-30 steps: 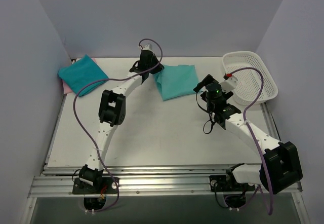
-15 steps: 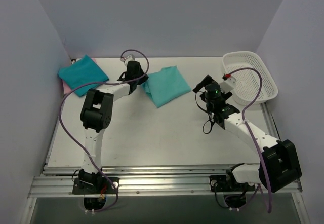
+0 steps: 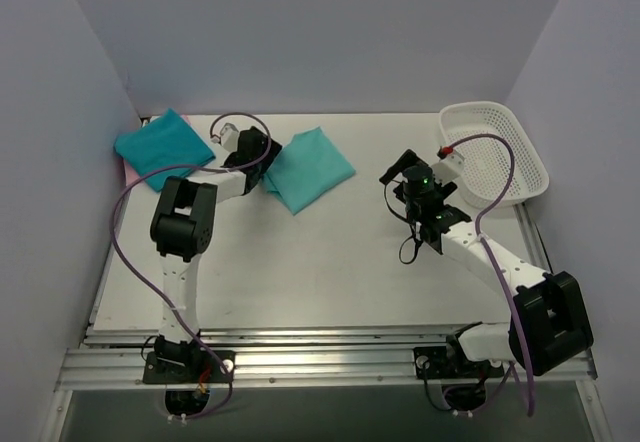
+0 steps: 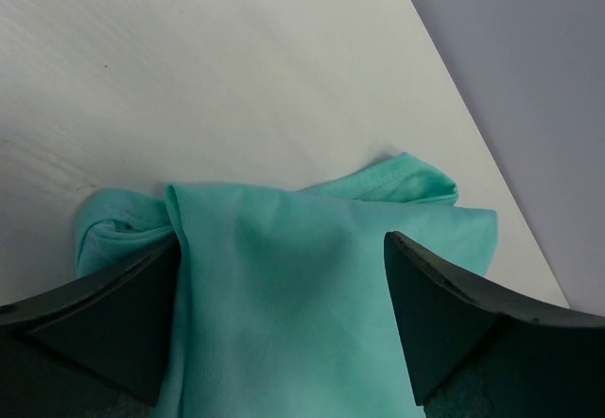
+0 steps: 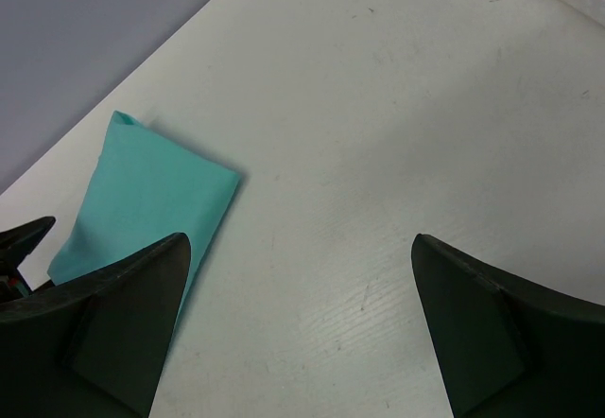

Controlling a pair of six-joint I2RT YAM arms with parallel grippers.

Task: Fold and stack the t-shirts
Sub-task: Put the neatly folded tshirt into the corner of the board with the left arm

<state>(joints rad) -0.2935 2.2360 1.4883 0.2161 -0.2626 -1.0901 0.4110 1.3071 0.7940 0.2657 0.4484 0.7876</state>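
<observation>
A folded teal t-shirt (image 3: 312, 167) lies at the back middle of the table, its left edge bunched up. My left gripper (image 3: 262, 165) sits at that edge, open, with the teal cloth (image 4: 284, 286) lying loose between its wide-apart fingers (image 4: 463, 323). Another folded teal t-shirt (image 3: 163, 147) rests in the far left corner on a pink one (image 3: 129, 170), of which only a sliver shows. Open as well, my right gripper (image 3: 400, 177) hovers over bare table with nothing between its fingertips (image 5: 298, 333). Its wrist view catches the middle shirt (image 5: 142, 200) at the left.
A white mesh basket (image 3: 530, 157) stands at the back right corner, just beyond the right arm. Purple-grey walls close in the left, back and right sides. Cables loop above both arms.
The left arm swung left, pulling the middle teal t-shirt with it toward the corner stack, and its jaws have opened off the cloth. The right arm stayed put.
</observation>
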